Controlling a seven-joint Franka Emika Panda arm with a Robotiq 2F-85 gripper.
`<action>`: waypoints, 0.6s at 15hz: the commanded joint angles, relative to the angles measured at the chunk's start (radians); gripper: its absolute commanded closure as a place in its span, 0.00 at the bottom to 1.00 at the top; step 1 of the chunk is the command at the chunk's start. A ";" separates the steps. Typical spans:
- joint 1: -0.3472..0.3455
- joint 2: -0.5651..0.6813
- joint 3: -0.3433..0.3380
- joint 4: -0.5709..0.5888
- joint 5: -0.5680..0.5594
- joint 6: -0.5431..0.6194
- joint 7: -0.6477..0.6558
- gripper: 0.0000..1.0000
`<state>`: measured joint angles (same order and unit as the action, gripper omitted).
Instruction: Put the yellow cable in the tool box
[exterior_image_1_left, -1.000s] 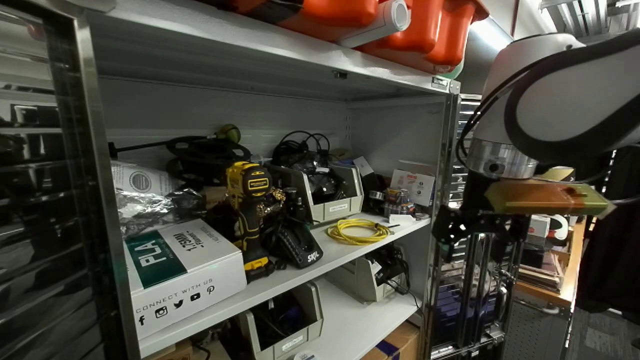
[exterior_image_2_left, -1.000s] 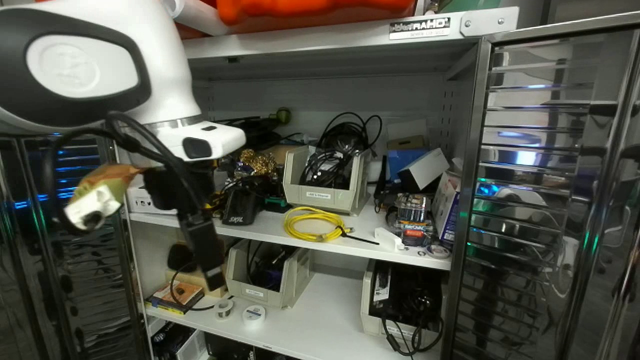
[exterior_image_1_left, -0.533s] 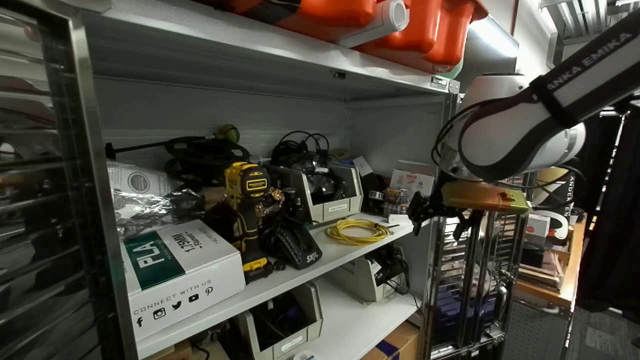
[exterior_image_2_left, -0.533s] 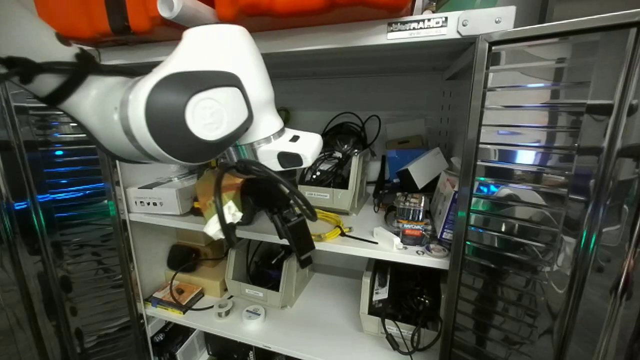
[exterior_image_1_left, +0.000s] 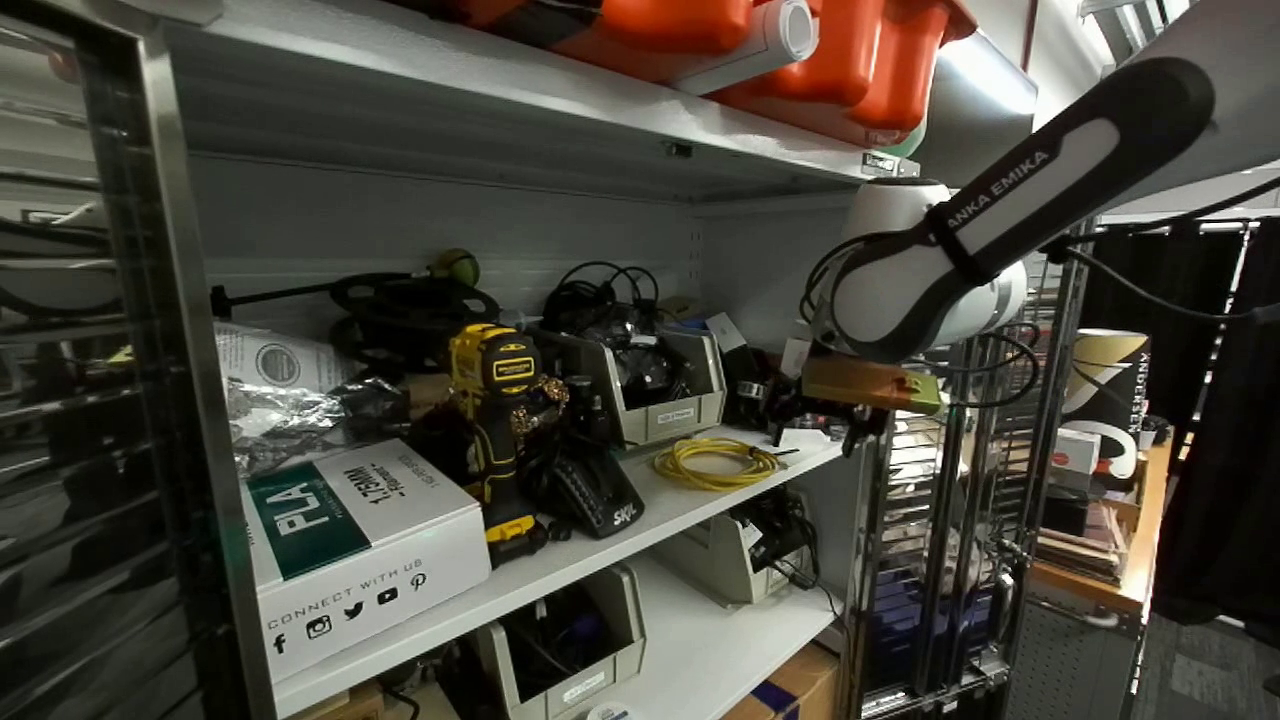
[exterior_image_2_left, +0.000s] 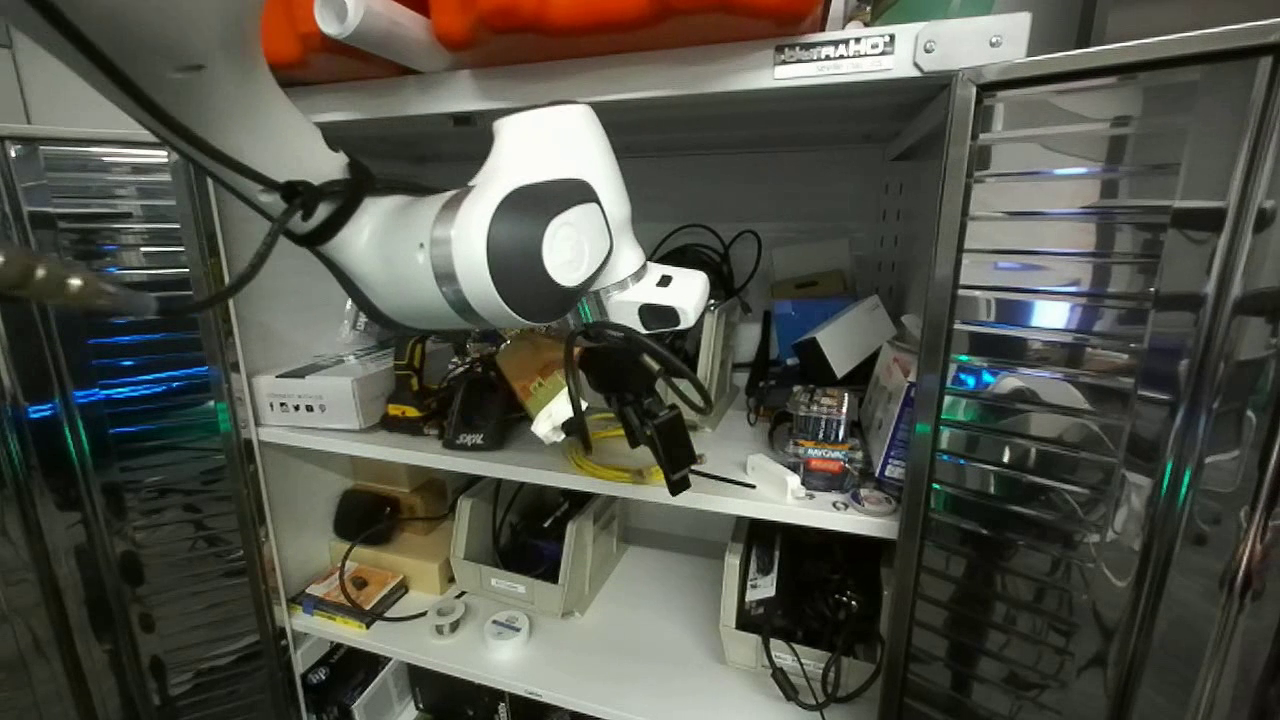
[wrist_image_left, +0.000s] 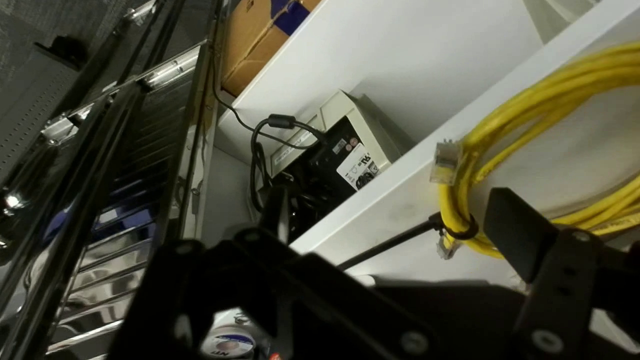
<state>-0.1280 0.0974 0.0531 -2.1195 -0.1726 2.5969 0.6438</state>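
Observation:
The yellow cable lies coiled at the shelf's front edge; in an exterior view my arm partly covers it. In the wrist view the coil shows at the right, with a black tie sticking out of it. My gripper is open and empty, fingers wide apart; the tied end of the coil shows between them, near the right finger. I cannot tell whether they touch. Which thing is the tool box is unclear: a pale grey bin of black cables stands behind the coil, a black-and-white case further right.
A charger, a yellow-and-black drill and a green-and-white carton stand along the same shelf. Batteries and a white piece lie right of the coil. Lower bins sit below. The shelf above overhangs.
My arm has swung in from outside the cabinet and lowered, bringing the gripper to the shelf edge by the coil. The gripper stays open. The yellow cable has not moved.

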 joint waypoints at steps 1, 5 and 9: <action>0.063 0.113 -0.063 0.134 0.011 0.014 0.022 0.00; 0.099 0.181 -0.085 0.196 0.071 -0.008 -0.014 0.00; 0.120 0.200 -0.086 0.208 0.123 -0.012 -0.046 0.00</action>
<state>-0.0381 0.2766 -0.0136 -1.9544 -0.0973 2.5988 0.6400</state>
